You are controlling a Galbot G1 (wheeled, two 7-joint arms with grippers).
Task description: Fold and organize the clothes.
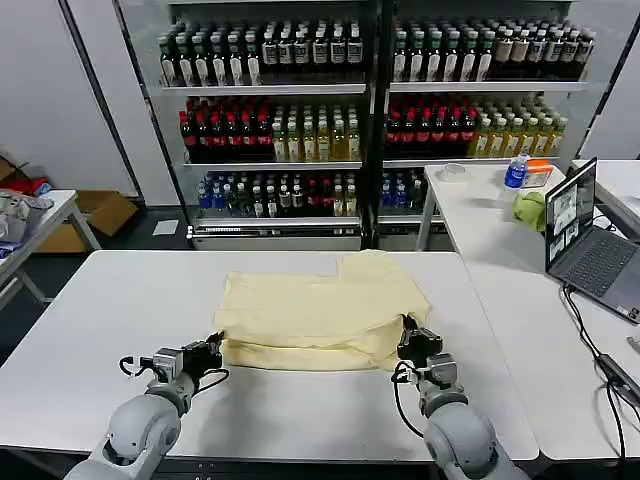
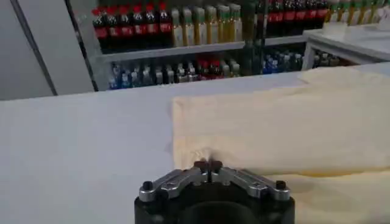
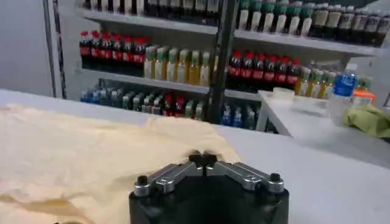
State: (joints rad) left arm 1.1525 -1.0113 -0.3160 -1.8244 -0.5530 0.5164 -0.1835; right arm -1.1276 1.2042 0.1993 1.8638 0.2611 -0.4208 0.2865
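Observation:
The clothes are one pale cream-yellow T-shirt (image 1: 320,310) lying on the white table (image 1: 120,330), its near part doubled into a thick fold along the front edge. My left gripper (image 1: 213,347) sits at the shirt's near left corner. In the left wrist view it (image 2: 208,164) is shut, with the fabric (image 2: 280,128) puckered at its tips. At the near right corner is my right gripper (image 1: 408,334). In the right wrist view it (image 3: 203,159) is shut too, its tips pressed into the edge of the cloth (image 3: 79,158).
A second white table (image 1: 500,290) joins on the right, carrying an open laptop (image 1: 590,245), its cables (image 1: 600,360), a yellow-green cloth (image 1: 530,208) and a water bottle (image 1: 516,170). Shelves of bottles (image 1: 300,100) stand behind. Bare table lies left of the shirt.

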